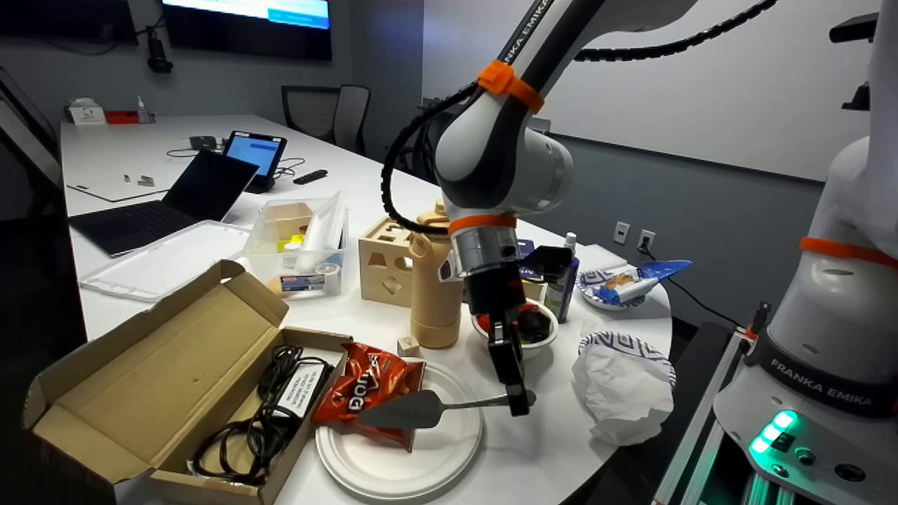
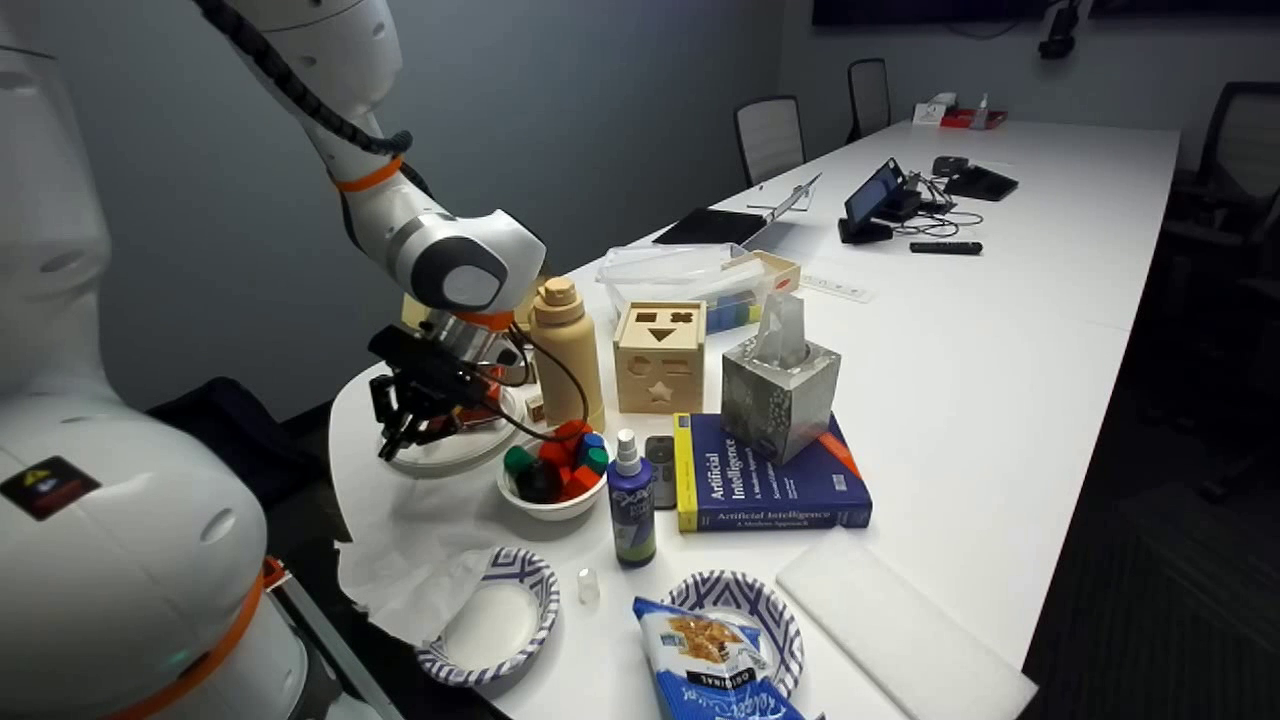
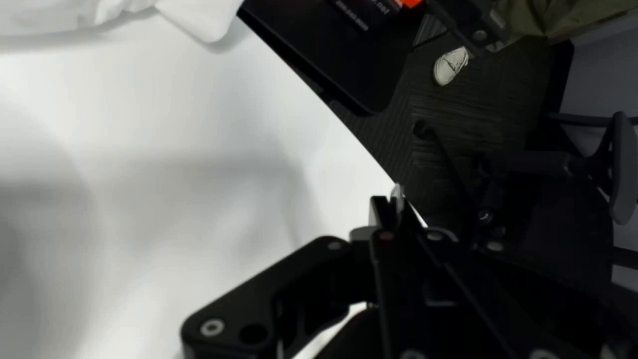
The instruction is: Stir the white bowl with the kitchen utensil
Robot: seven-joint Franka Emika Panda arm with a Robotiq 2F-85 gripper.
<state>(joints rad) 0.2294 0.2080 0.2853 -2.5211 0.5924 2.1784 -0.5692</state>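
The kitchen utensil is a spatula with a dark grey head [image 1: 407, 410] and a slim handle. My gripper [image 1: 519, 401] is shut on the end of its handle. The spatula is roughly level over the white plate and the red snack bag; I cannot tell if it touches them. In the wrist view, the handle's pale tip shows between the closed fingertips [image 3: 394, 207]. The white bowl [image 1: 546, 344] stands behind the gripper, partly hidden by it. It also shows in an exterior view [image 2: 555, 508], full of red, green, blue and dark pieces. There, the gripper [image 2: 388, 445] hides the spatula.
The large white plate [image 1: 400, 484] bears the red snack bag [image 1: 372, 382]. A tan bottle [image 1: 435, 294] and a wooden shape box [image 2: 660, 360] stand near the bowl. A purple spray bottle [image 2: 632, 510], patterned bowls [image 2: 540, 610] and an open cardboard box [image 1: 147, 379] are around.
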